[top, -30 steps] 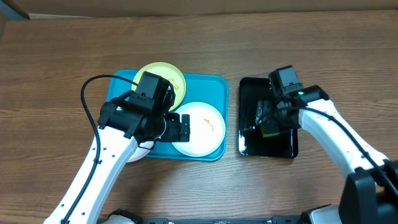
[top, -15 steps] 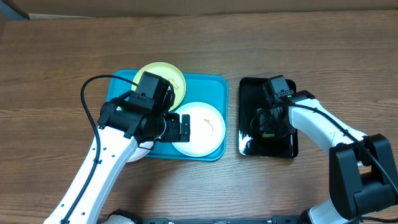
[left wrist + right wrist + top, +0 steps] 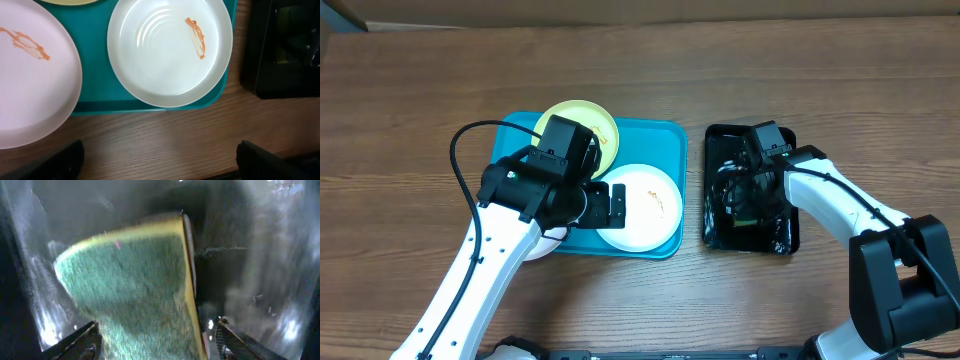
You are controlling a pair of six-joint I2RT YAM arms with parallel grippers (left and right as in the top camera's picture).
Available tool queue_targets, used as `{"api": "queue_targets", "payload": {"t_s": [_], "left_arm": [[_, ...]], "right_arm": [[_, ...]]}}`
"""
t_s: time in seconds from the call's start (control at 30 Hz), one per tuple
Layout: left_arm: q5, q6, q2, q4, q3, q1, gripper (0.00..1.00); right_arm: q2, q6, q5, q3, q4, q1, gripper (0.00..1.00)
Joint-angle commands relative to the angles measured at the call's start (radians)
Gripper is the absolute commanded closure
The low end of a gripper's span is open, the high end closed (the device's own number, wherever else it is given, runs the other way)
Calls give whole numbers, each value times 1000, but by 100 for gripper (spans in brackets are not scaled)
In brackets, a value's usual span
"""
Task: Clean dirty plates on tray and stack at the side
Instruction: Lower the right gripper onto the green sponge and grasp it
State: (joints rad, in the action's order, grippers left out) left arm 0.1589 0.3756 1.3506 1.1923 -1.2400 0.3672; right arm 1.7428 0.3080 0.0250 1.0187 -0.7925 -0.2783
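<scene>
Sponge (image 3: 135, 280) sits between right gripper (image 3: 157, 340) jaws, grip unclear; left gripper (image 3: 160, 162) jaws released over 2 smeared plates (image 3: 170, 50).

1. The tray (image 3: 668, 140) is turquoise-blue.
2. The far plate (image 3: 580, 108) is pale yellow-green.
3. The white plate (image 3: 170, 65) shows faint concentric rings and an orange-brown smear (image 3: 196, 37).
4. The left plate (image 3: 30, 95) looks white, perhaps pink-tinged in this light, with an orange squiggle (image 3: 27, 44).
5. The black tray (image 3: 715, 160) is glossy.
6. The sponge (image 3: 135, 280) is green with a yellow edge.
7. The table (image 3: 820, 70) is brown wood grain.
</scene>
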Motion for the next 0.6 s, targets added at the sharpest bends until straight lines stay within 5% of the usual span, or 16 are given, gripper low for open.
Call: {"api": "queue_targets", "payload": {"t_s": [0.0, 0.23, 0.37, 0.47, 0.53, 0.57], "left_arm": [[-13, 6, -3, 0, 9, 6, 2], [-13, 6, -3, 4, 9, 6, 1], [-13, 6, -3, 6, 9, 6, 2], [-13, 5, -3, 11, 9, 6, 2], [-13, 5, -3, 12, 9, 6, 2], [-13, 5, -3, 12, 9, 6, 1]], "right_arm": [[-2, 4, -23, -5, 20, -5, 32], [0, 11, -24, -63, 81, -29, 59], [0, 10, -25, -63, 84, -28, 96], [-2, 10, -28, -34, 57, -22, 94], [-2, 5, -28, 6, 12, -18, 59], [-2, 4, -29, 24, -7, -16, 53]]}}
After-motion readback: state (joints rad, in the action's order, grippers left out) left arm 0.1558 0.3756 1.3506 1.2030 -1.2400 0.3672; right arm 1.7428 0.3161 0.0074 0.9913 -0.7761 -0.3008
